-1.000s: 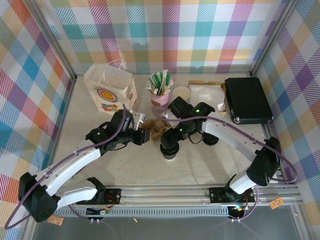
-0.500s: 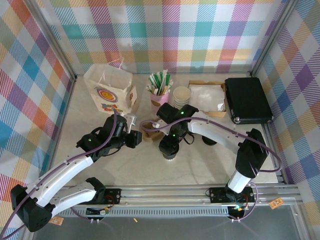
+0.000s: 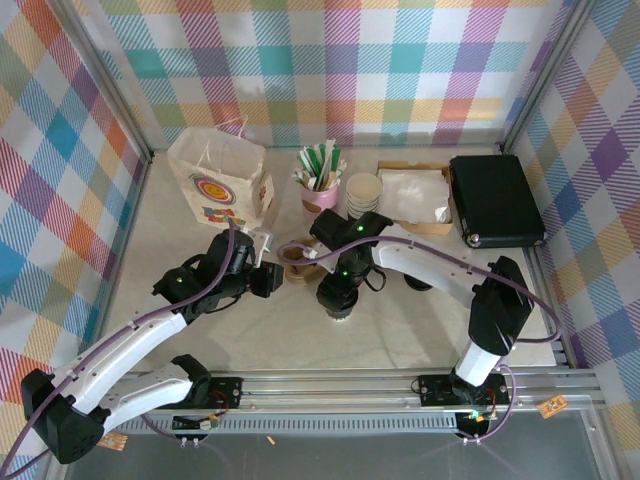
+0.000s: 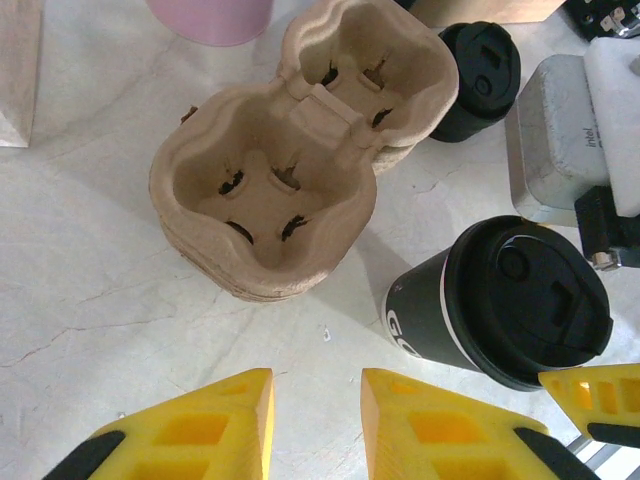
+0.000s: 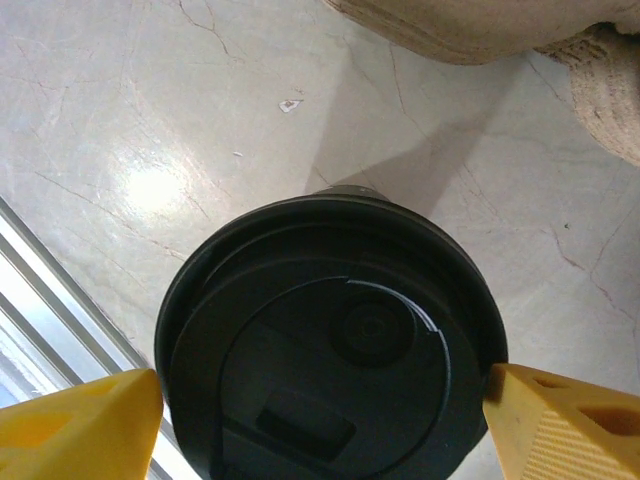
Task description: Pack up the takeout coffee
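Bench (image 3: 260,340): carrier (image 4: 270,200) at middle, cells empty. Coffee (image 5: 330,340) upright just beside carrier, near-right side, axis vertical. Right fingers (image 5: 80,425) straddle its lid, wide apart; gripping or not, cannot tell. Left fingers (image 4: 200,430) nearly together, empty, farther from coffee.

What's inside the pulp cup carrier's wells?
Both wells of the cup carrier hold nothing, just bare pulp with slots. The takeout coffee stands beside it, capped, so its contents are hidden.
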Available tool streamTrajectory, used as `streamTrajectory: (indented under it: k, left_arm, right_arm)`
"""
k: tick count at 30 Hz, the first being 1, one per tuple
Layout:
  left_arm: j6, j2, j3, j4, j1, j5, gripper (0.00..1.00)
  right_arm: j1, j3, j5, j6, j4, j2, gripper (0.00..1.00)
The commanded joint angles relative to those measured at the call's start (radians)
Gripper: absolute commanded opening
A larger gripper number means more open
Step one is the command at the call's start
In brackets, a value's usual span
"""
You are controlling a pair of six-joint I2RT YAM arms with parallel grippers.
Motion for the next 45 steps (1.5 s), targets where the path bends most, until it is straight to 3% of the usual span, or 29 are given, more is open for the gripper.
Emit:
streamTrajectory:
  k: [1, 9, 15, 23, 30, 36, 45]
  left_arm:
    - [0.022, -0.017, 0.000, -0.029, 0.006, -0.003, 0.29]
    - [0.022, -0.015, -0.001, -0.029, 0.006, -0.003, 0.29]
    - [0.028, -0.005, -0.009, 0.010, 0.006, 0.011, 0.29]
    - [0.032, 0.050, -0.022, 0.086, 0.005, 0.139, 0.29]
    - [0.030, 0.099, -0.031, 0.142, 0.005, 0.256, 0.29]
    - [0.028, 0.143, -0.030, 0.167, 0.005, 0.326, 0.31]
    - [0.011, 0.226, -0.024, 0.225, 0.002, 0.458, 0.31]
  right_arm:
    - [0.012, -0.010, -0.014, 0.039, -0.033, 0.014, 0.81]
    - [0.021, 0.007, 0.076, 0.191, -0.087, 0.009, 0.72]
    - [0.025, 0.002, 0.109, 0.469, -0.132, -0.015, 0.68]
    - [0.037, -0.026, 0.181, 0.794, -0.171, -0.024, 0.66]
    - [0.036, -0.091, 0.148, 0.860, -0.112, -0.064, 0.68]
    - [0.035, -0.116, 0.115, 0.873, -0.088, -0.093, 0.78]
    - [0.033, -0.093, 0.129, 0.899, -0.126, -0.164, 0.85]
